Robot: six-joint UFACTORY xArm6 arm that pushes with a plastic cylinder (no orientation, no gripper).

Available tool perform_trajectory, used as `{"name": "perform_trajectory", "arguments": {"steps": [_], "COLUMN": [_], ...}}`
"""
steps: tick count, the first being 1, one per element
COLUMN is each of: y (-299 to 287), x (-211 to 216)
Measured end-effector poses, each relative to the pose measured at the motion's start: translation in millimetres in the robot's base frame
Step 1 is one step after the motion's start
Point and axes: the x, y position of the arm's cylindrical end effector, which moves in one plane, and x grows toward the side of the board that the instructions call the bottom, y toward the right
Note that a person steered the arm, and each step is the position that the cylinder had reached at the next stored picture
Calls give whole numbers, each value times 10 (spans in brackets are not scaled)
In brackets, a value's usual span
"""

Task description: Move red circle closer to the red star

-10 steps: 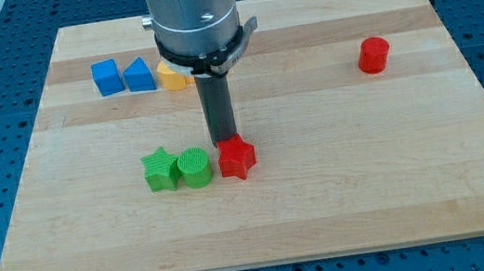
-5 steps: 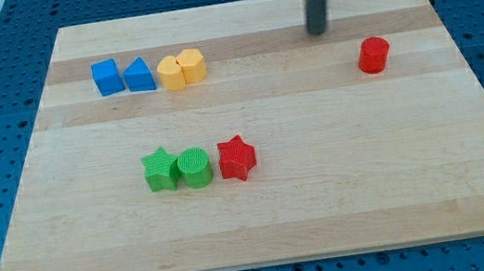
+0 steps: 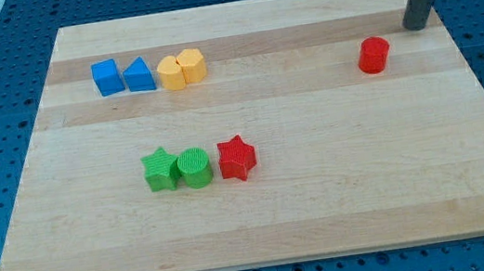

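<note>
The red circle stands near the view's upper right of the wooden board. The red star lies near the board's middle, far to the lower left of the circle. My tip is at the board's upper right, a short way up and to the right of the red circle, not touching it.
A green circle and a green star sit in a row just left of the red star. A blue cube, a blue triangle and two yellow blocks line the upper left.
My tip has left the red star, crossed the board's top and now stands up and right of the red circle. No block has moved.
</note>
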Motion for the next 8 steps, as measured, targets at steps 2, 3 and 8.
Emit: {"name": "perform_trajectory", "arguments": {"steps": [2,3,8], "y": [-537,-830,-1786], "x": [331,488,1264]}}
